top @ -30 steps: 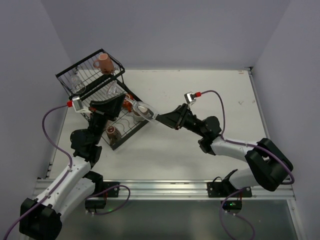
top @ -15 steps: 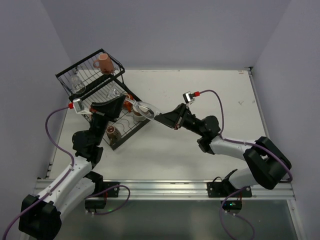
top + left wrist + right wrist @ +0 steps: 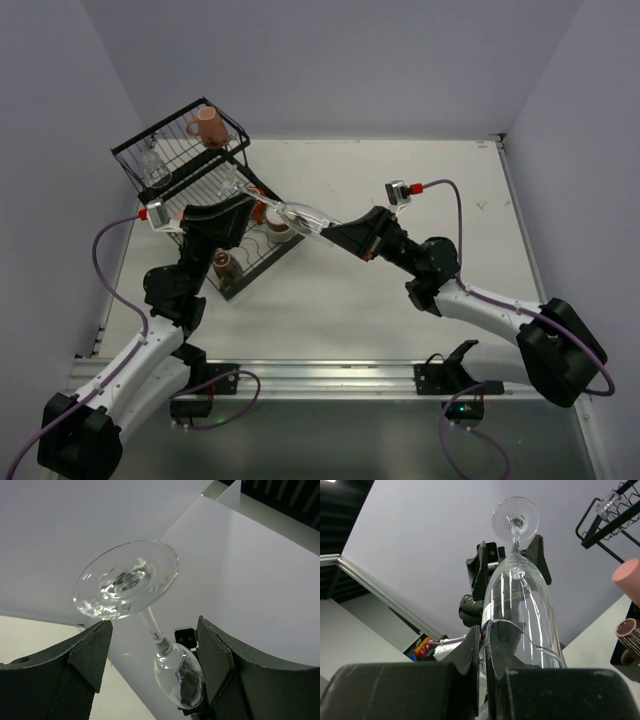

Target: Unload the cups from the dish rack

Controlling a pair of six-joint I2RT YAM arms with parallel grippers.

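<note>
A clear stemmed glass [image 3: 296, 215] hangs on its side in the air between the two arms, just right of the black dish rack [image 3: 176, 158]. My right gripper [image 3: 326, 231] is shut on the rim of its bowl [image 3: 520, 605], one finger inside and one outside. My left gripper [image 3: 247, 206] is open, its fingers either side of the stem and foot [image 3: 127, 577] without touching. A pink mug [image 3: 208, 127] sits in the raised basket with another clear glass [image 3: 154, 170]. A brown cup [image 3: 222, 263] stands on the lower tray.
The rack fills the table's far left corner. An orange-red mug [image 3: 258, 197] sits by the rack's right edge under the held glass. White tabletop [image 3: 420, 170] stretches to the right. Walls close in on the left, back and right.
My left gripper has opened and let go of the glass's stem. My right gripper has shut on the bowl's rim and now carries the glass, which has shifted slightly right.
</note>
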